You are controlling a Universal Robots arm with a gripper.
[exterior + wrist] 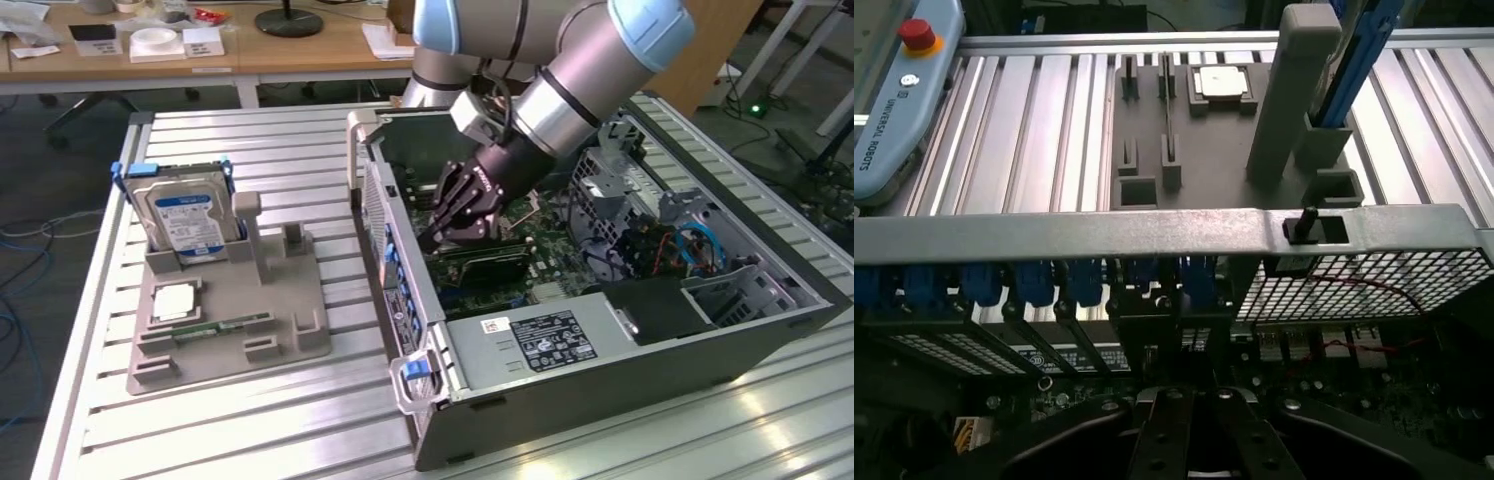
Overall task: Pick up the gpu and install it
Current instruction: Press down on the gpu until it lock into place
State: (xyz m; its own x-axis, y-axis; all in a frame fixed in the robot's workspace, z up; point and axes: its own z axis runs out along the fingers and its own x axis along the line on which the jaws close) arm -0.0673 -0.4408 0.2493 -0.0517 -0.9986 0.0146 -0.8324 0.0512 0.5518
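I count one case [627, 340] lying open, and one of me, a single gripper [454, 232], inside it. One gpu [483, 262] sits at my fingers. Beside the case, one grey holder [227, 320] carries one hard drive [187, 222], one memory stick [220, 326] and one square chip [176, 300]. On the case I make out one white label [547, 340]. In the wrist view, one pendant [899, 100] with one red button [916, 33].

Ribbed bare-metal table [267, 420], matt grey plastic tray [287, 330], perforated metal case [667, 370].
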